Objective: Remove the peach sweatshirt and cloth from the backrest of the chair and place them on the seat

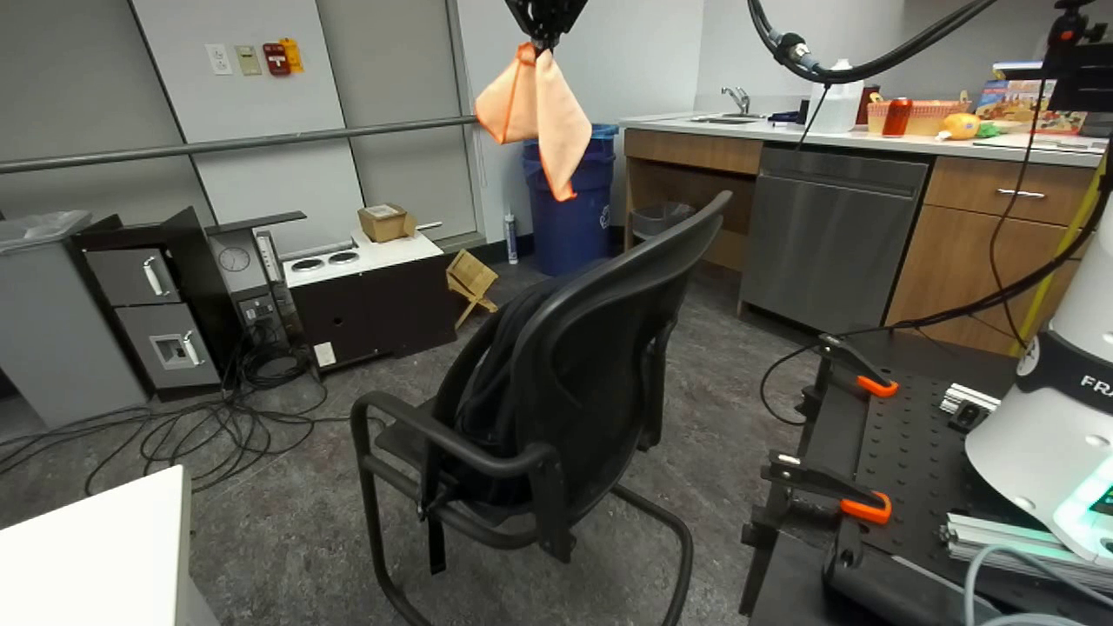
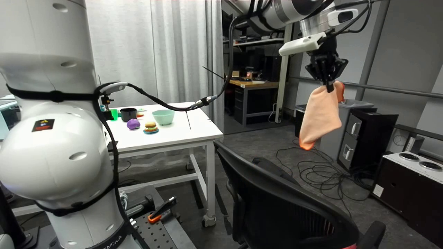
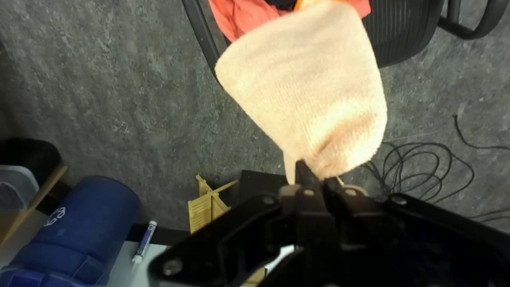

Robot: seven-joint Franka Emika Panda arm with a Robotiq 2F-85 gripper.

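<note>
My gripper (image 3: 314, 171) is shut on one end of a peach cloth (image 3: 310, 79) with orange edging. The cloth hangs freely from the fingertips in both exterior views (image 1: 556, 122) (image 2: 322, 114), higher than the chair backrest. The black chair (image 1: 600, 374) stands below; it also shows in an exterior view (image 2: 277, 200) and at the top of the wrist view (image 3: 398, 32). Coral fabric (image 3: 243, 18), apparently the sweatshirt, lies on the chair at the top of the wrist view, mostly covered by the cloth. A black bag or garment (image 1: 496, 382) rests against the backrest's front.
A white table (image 2: 173, 135) with toys and a bowl stands near the arm's base. A low white-topped cabinet (image 1: 374, 261), a small wooden stand (image 1: 472, 278) and a blue bin (image 1: 569, 209) stand beyond the chair. Loose cables (image 1: 235, 426) lie on the floor.
</note>
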